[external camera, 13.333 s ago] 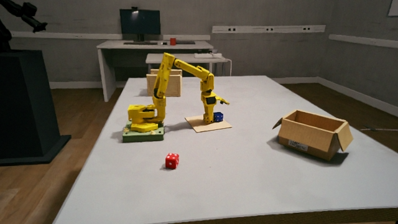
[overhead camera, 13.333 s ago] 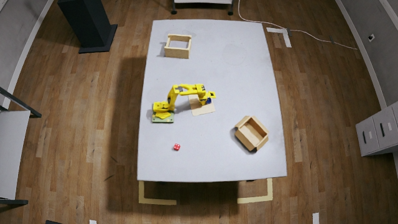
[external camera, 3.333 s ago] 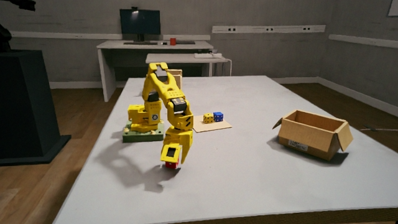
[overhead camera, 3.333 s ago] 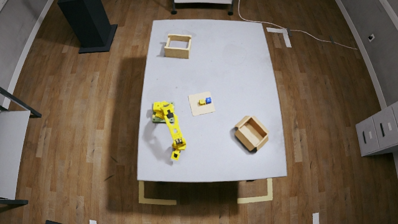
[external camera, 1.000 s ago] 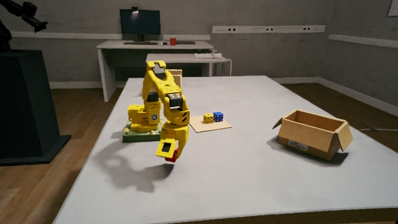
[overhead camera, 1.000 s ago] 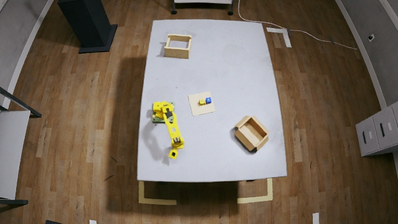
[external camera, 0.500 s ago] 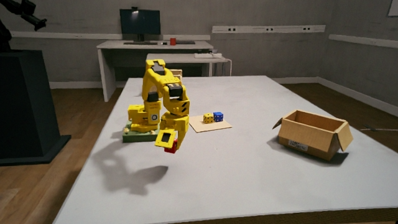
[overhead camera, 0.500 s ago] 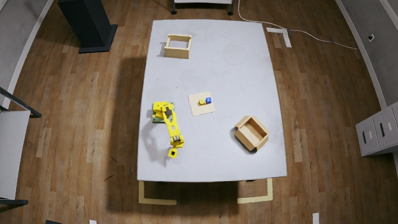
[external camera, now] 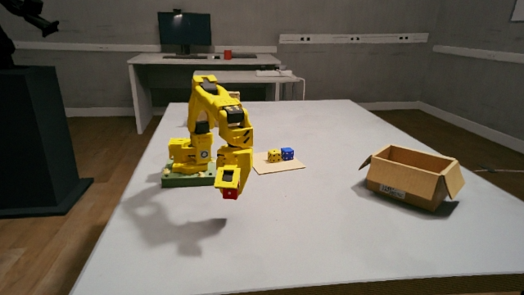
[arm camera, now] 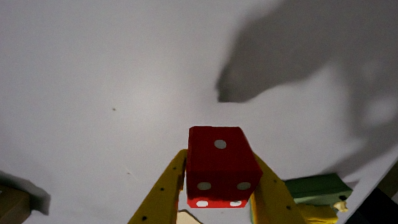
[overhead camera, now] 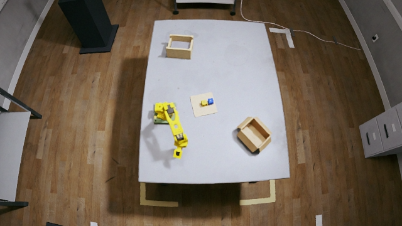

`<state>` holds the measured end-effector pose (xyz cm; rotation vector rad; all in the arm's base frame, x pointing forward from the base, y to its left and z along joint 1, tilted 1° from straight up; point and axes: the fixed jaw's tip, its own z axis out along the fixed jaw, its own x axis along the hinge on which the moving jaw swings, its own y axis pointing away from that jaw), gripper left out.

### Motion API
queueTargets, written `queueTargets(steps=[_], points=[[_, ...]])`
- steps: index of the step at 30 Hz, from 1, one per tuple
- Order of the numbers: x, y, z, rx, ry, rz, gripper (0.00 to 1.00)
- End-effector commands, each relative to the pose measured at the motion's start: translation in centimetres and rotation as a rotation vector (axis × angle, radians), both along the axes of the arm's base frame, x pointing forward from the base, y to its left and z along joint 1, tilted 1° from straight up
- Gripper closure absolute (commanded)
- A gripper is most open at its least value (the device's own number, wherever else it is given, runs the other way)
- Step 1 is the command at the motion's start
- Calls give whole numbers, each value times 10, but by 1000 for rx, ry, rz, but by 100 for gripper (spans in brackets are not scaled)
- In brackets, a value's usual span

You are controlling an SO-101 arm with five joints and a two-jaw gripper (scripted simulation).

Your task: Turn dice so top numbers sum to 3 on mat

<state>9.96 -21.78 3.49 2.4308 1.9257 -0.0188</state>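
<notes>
Tabletop [overhead camera: 220, 160] [external camera: 311, 238] [arm camera: 75, 90] below raised red die [external camera: 230, 193] [arm camera: 220, 165]

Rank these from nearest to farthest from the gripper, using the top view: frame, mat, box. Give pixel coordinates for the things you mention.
1. Mat [overhead camera: 198, 110] [external camera: 272, 168] [arm camera: 185, 219], near the table's middle.
2. Box [overhead camera: 248, 139] [external camera: 403, 178] [arm camera: 11, 206], at the picture's lower right.
3. Frame [overhead camera: 179, 53] [external camera: 234, 95], at the table's upper left.

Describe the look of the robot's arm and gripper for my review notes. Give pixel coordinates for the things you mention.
The arm [overhead camera: 176, 125] [external camera: 219, 100] has bright yellow, chunky linked parts with dark, boxy motors set in at the joints. Its base [overhead camera: 156, 122] [external camera: 188, 181] is a green block. The gripper [external camera: 230, 192] [arm camera: 220, 172] is yellow too, its fingers tapering and dotted with small dark holes. I can make out no cables on it.
</notes>
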Motion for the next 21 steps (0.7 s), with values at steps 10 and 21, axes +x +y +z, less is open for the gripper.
queueTargets(steps=[10,21], points=[[27,18,2,-197,-78,269,100],[31,23,1,-233,-92,322,100]])
